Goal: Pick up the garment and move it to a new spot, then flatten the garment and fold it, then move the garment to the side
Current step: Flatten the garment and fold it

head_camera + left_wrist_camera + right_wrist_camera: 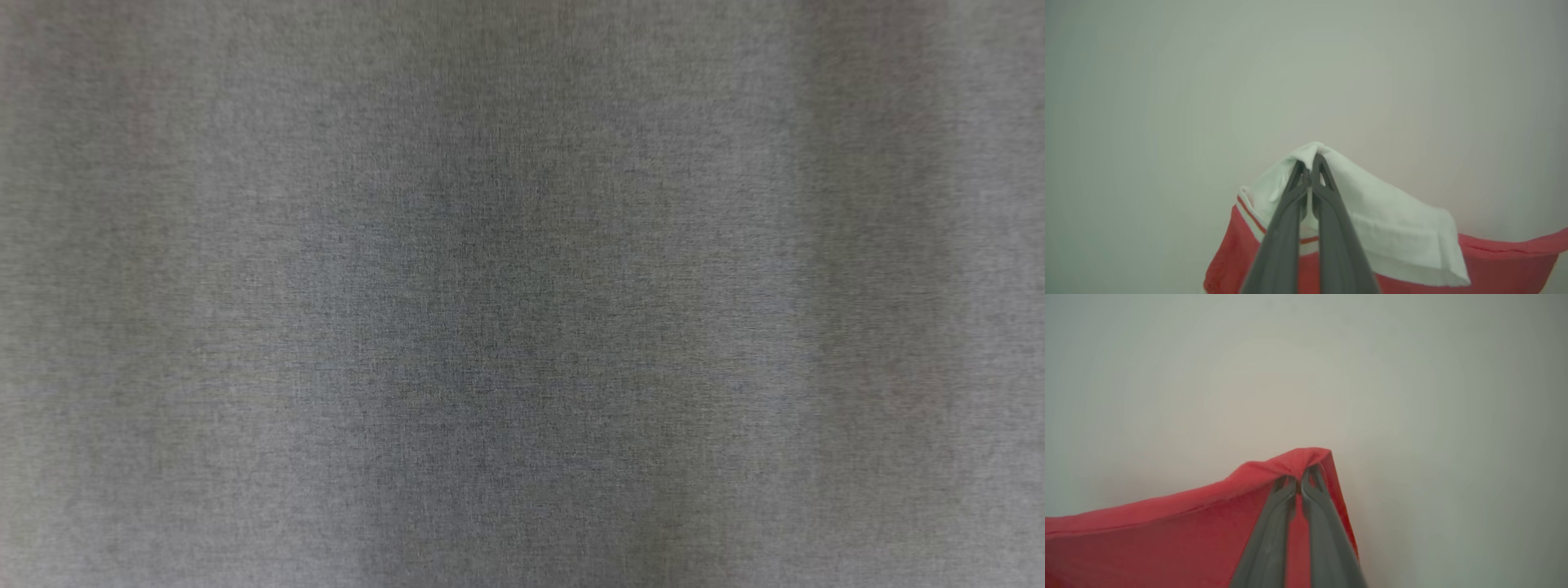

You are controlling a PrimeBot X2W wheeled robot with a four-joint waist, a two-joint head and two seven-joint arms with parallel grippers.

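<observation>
The garment [1396, 237] is red cloth with a white part and thin red stripes. In the left wrist view my left gripper [1309, 161] is shut on a fold of the white part, which drapes down to the right over the red cloth. In the right wrist view my right gripper [1300, 477] is shut on a corner of the garment's red cloth [1167, 535], which stretches away to the left in a taut line. Both pinched corners stand raised against a pale plain background.
A grey woven fabric surface [522, 294] spans the head view, blurred and close. Behind the garment in both wrist views lies a plain pale grey surface [1208, 81] with nothing else on it.
</observation>
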